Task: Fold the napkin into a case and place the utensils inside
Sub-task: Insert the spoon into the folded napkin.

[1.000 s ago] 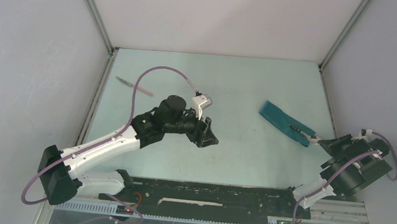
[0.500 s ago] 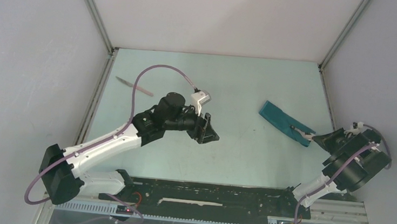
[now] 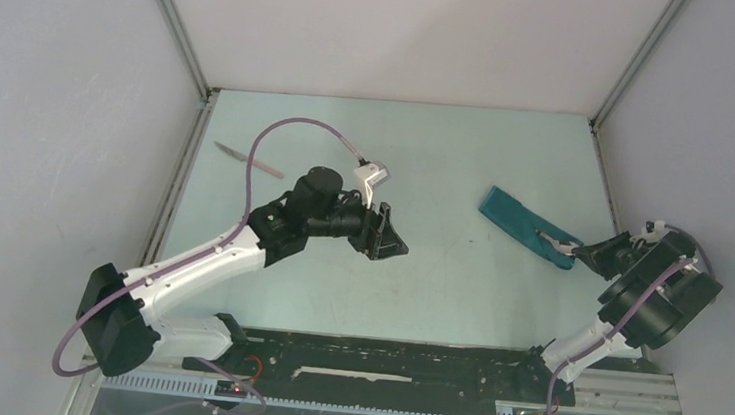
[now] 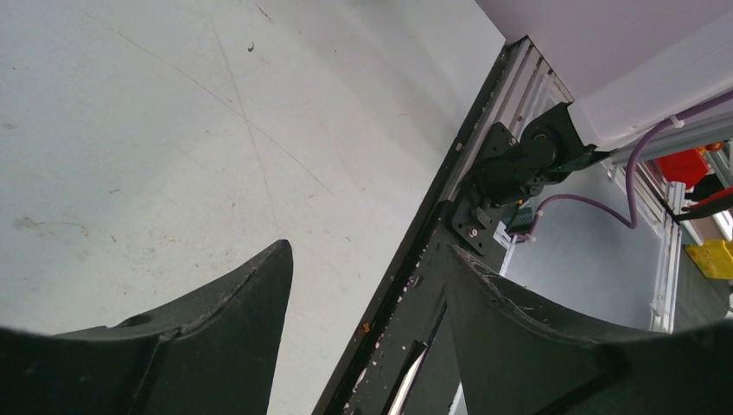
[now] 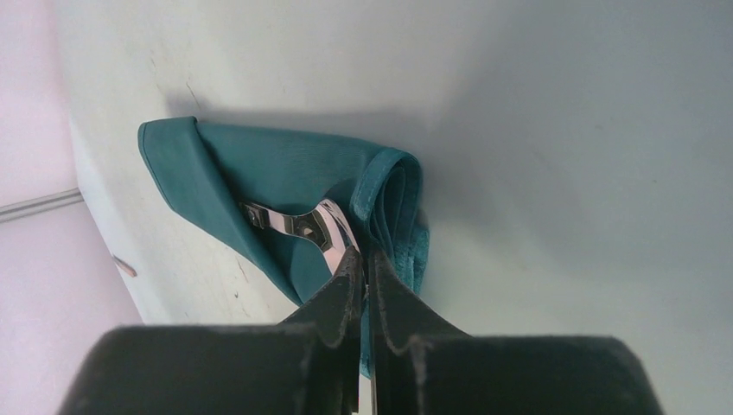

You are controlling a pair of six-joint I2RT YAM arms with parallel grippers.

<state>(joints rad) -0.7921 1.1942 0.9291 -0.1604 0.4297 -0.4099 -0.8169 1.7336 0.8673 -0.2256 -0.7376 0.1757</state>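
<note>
Spoon [image 5: 298, 223] first, at the near right of the table [image 3: 448, 154]. Its near end sits at the tips of the right gripper [image 5: 363, 259], whose jaws are drawn together to a hairline slit; they pinch the metal, as far as the wrist view lets me judge. From the tips the spoon runs away and to the left and lies on the teal case [image 3: 518, 219]. Its far end meets a fold, whether under it or against it I cannot tell. Bright metal shows on top of the cloth, so the spoon is not fully covered. The case lies flat as a narrow strip with its long axis on a diagonal: near end touching the right gripper, far end pointing up-table and toward the centre. In the wrist view the near end shows a rolled, layered edge just right of the spoon. Spoon axis and case axis run close to parallel, and the gripper comes in along that same line from the near-right end. Judgement: any further seating goes along the strip, away and left, and a sideways drag could pull the fold loose. The right arm is plainly the nearer one. Further off, the left gripper [image 3: 389, 238] hangs over bare mid-table, well apart from the case, jaws spread wide with nothing between them. Farthest is the knife [image 3: 247, 160], alone near the far-left edge with its long axis slanting. It is well apart from both grippers, nearer the left arm, and not yet in the case.
</note>
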